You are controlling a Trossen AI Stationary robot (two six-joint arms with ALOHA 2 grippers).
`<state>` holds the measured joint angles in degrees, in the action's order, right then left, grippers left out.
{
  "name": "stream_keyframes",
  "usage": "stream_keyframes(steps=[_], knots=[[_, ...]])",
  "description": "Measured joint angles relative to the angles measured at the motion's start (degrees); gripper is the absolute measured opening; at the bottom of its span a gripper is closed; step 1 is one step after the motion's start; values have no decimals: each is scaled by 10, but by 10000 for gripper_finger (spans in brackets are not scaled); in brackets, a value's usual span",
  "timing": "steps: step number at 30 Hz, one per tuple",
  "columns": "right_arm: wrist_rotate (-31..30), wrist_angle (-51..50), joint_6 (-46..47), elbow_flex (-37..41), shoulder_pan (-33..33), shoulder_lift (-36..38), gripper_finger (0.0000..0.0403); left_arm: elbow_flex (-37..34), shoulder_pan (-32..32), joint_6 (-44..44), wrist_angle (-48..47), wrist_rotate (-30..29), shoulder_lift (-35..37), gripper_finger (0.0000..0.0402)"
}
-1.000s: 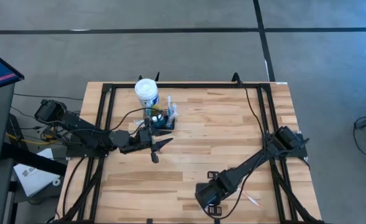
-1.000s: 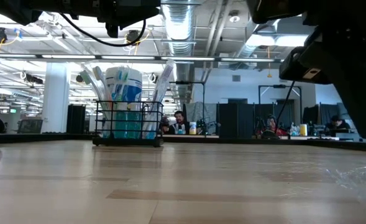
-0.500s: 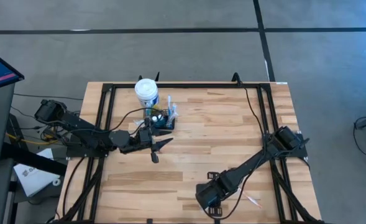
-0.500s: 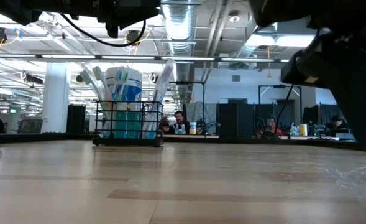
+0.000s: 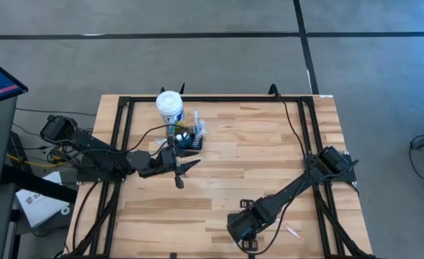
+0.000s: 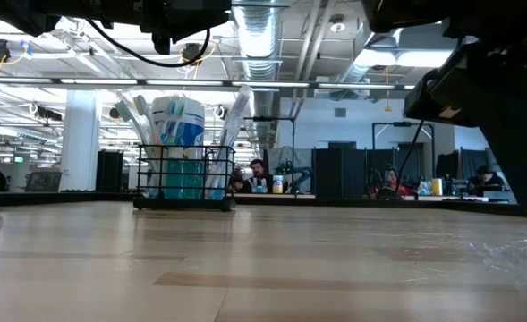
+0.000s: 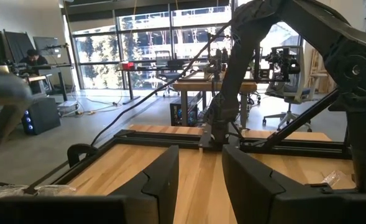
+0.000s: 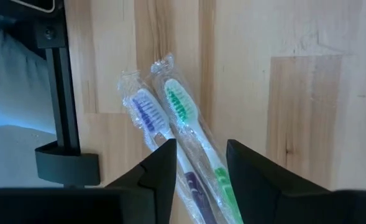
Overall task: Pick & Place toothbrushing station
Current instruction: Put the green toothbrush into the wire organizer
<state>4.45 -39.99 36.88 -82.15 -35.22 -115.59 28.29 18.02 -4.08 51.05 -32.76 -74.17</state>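
A: Where to find the small black open-top wire caddy (image 5: 191, 137)?

B: Far-left part of the pale wooden table (image 5: 269, 158), upright, touching or just beside the white blue-labelled tub (image 5: 169, 106). Holds a few wrapped items standing up already (seen best in the low view).

A: And nearer to which arm?

B: Nearer to the left hand (image 5: 183, 171), by a long way. Hovers just in front of the caddy, fingers part open, nothing between them. Points across the table rather than at the caddy, judging by its wrist view.

A: The right hand (image 8: 200, 152), then?

B: Down at the near edge, well apart from the caddy, which lies diagonally off toward the far-left corner. Part open too, gripping nothing. Looks straight down on two clear-wrapped toothbrushes, one with purple bristles (image 8: 146, 112) and one with green bristles (image 8: 186, 109), lying side by side and touching.

A: Long axis of those two?

B: Slanted a little, but roughly in line with the gap between the fingers, so probably ready for a pinch across the handle. Purple one sits more squarely in the gap. After any pick, a long carry across to the caddy, most likely.
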Motion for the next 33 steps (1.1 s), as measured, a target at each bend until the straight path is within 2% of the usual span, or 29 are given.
stream_keyframes(steps=[33], knots=[[-14,2,-10,0,-4,0,128,0,0,0,-1,0,0,117]])
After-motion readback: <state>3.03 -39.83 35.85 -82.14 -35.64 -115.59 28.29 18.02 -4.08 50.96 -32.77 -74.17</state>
